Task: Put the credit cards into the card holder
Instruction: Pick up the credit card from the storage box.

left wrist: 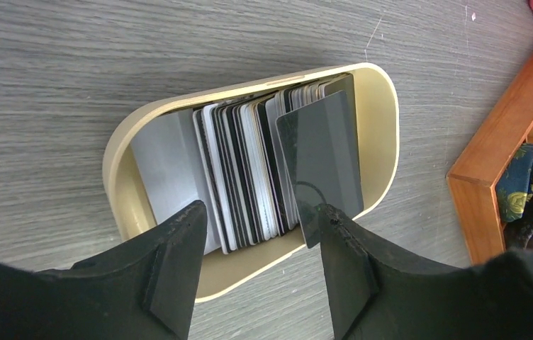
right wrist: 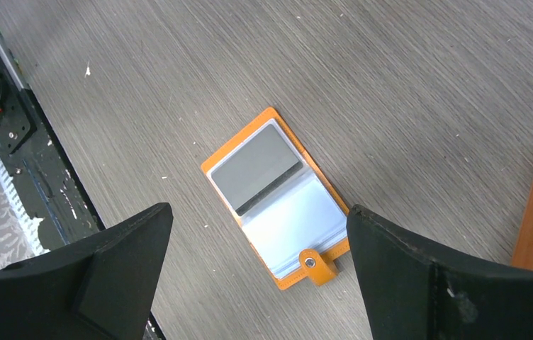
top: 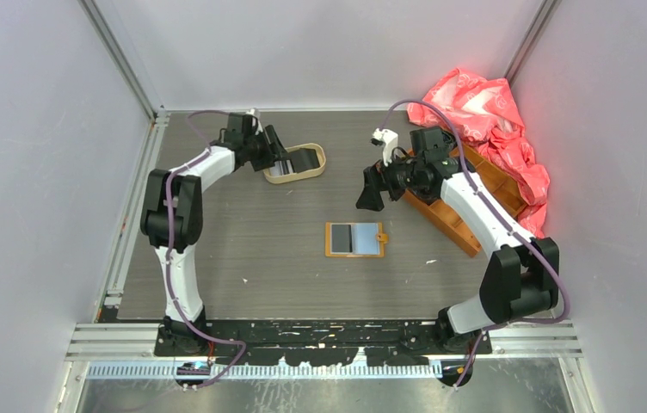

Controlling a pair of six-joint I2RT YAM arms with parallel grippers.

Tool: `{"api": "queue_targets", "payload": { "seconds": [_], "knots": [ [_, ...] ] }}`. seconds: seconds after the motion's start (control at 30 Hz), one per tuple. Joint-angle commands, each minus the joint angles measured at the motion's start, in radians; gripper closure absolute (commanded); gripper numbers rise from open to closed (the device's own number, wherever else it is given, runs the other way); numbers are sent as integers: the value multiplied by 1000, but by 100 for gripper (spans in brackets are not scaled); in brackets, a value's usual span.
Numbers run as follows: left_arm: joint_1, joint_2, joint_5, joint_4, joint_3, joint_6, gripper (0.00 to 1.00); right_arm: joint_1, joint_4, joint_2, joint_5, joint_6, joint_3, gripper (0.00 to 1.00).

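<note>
The orange-tan card holder [top: 354,239] lies open and flat mid-table, its snap tab [right wrist: 317,263] to one side. One clear sleeve shows a grey card [right wrist: 253,166]; the other looks pale blue. A stack of credit cards [left wrist: 249,170], white, grey and black, stands on edge in an oval tan tray [left wrist: 384,127]. One black card [left wrist: 320,159] sticks up out of the stack and leans back against the cards at the tray's right end. My left gripper [left wrist: 260,241] is open over the tray's near end. My right gripper [right wrist: 260,212] is open, hovering above the card holder.
The tray [top: 311,172] sits at the back left of centre. A large orange compartmented box [top: 466,202] stands at the right, under my right arm, with a pink plastic bag [top: 492,116] behind it. The box corner [left wrist: 505,170] lies right of the tray. The black base rail [right wrist: 30,163] is nearby.
</note>
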Motion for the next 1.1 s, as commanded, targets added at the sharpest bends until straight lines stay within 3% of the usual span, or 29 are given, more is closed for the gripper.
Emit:
{"api": "queue_targets", "payload": {
  "seconds": [0.0, 0.33, 0.83, 1.07],
  "knots": [
    [-9, 5, -68, 60, 35, -28, 40, 5, 12, 11, -23, -18, 38, 2],
    [-1, 19, -33, 40, 63, -21, 40, 5, 7, 43, -31, -22, 37, 4],
    [-16, 100, -125, -35, 134, -67, 39, 8, 5, 65, -44, -24, 38, 5],
    [-18, 127, -67, 9, 133, -112, 39, 7, 0, 66, -43, -28, 38, 5]
  ]
}}
